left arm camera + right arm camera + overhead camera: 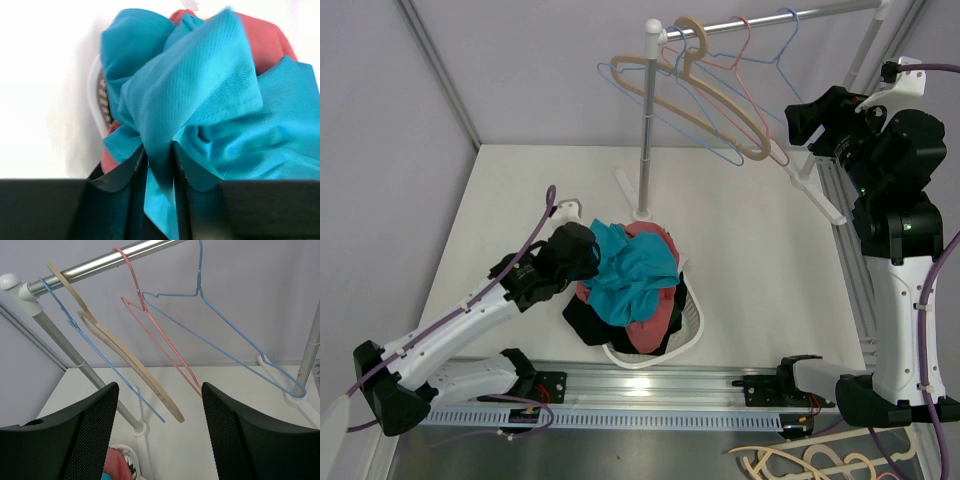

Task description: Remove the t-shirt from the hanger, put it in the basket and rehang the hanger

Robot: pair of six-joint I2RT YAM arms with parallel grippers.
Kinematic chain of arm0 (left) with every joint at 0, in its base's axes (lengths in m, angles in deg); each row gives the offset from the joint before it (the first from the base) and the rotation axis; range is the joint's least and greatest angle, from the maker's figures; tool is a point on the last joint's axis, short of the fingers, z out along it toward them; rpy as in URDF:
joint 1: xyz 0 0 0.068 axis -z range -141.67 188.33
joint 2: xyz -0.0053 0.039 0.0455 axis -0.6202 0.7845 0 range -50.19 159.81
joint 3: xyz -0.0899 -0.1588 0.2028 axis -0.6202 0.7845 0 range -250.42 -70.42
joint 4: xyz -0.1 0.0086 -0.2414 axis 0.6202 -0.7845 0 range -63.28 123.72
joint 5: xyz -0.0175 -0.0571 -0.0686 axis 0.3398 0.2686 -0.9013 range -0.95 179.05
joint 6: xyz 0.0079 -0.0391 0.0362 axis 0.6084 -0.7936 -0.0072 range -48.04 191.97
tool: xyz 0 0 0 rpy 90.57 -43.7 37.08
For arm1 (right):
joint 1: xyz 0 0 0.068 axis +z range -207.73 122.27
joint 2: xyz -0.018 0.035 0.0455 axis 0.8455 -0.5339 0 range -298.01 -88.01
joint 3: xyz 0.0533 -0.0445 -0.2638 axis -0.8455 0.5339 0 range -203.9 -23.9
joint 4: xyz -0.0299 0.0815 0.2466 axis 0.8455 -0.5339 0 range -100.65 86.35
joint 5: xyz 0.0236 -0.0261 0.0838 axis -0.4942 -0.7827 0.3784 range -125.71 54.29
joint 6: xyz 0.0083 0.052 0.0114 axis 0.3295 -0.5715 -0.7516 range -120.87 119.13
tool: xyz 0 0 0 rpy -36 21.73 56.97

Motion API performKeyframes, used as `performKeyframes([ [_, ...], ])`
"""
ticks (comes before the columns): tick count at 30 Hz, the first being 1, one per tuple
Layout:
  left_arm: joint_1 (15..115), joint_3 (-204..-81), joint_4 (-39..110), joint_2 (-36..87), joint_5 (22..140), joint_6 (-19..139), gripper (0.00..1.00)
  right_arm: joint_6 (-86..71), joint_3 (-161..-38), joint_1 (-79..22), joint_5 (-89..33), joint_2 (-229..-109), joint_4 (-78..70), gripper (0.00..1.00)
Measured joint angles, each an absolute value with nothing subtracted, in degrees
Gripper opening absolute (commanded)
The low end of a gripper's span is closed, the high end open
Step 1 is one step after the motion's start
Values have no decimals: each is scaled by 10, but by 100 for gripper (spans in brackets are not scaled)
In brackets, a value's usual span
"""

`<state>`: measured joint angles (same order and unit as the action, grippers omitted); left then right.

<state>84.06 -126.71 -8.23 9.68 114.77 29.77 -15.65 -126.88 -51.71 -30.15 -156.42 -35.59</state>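
**Teal shirt is off the hanger: let go cleanly**

The teal t-shirt [630,270] lies crumpled on top of the clothes [650,322] heaped in the white basket [692,322], with no hanger in it that you can see. Your left gripper [159,150] is pinched on a fold of it. Open those jaws fully first, then rise straight up so the mesh doesn't drag out. Your right gripper [157,392] stands partly open, holding nothing, near the bare hangers [167,405] on the rail [105,260]; leave it there.
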Motion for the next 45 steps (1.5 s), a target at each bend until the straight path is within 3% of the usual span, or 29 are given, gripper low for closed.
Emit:
performKeyframes([
  [1,841,-1268,-89,92,1154,303,45,-156,-1268,-517,-301,-1564,-356,72],
  [4,841,-1268,-95,72,1160,324,57,-157,-1266,-516,-298,-1564,-356,72],
  [11,841,-1272,-89,40,1156,362,56,-157,-1261,-514,-292,-1564,-356,72],
  [14,845,-1282,-88,26,1156,379,64,-157,-1260,-514,-291,-1564,-356,72],
  [18,851,-1288,-81,-37,1152,416,99,-156,-1245,-512,-285,-1557,-353,75],
  [21,851,-1298,-76,-98,1148,436,100,-159,-1200,-511,-272,-1537,-347,98],
  [22,851,-1304,-75,-115,1147,443,100,-162,-1180,-511,-269,-1528,-343,100],
  [31,851,-1344,-77,-185,1148,497,99,-179,-1029,-505,-260,-1404,-368,99],
  [39,852,-1328,-87,-223,1144,517,99,-182,-996,-503,-285,-1248,-432,99],
  [45,852,-1305,-99,-248,1141,524,99,-182,-975,-503,-295,-1211,-476,99],
])
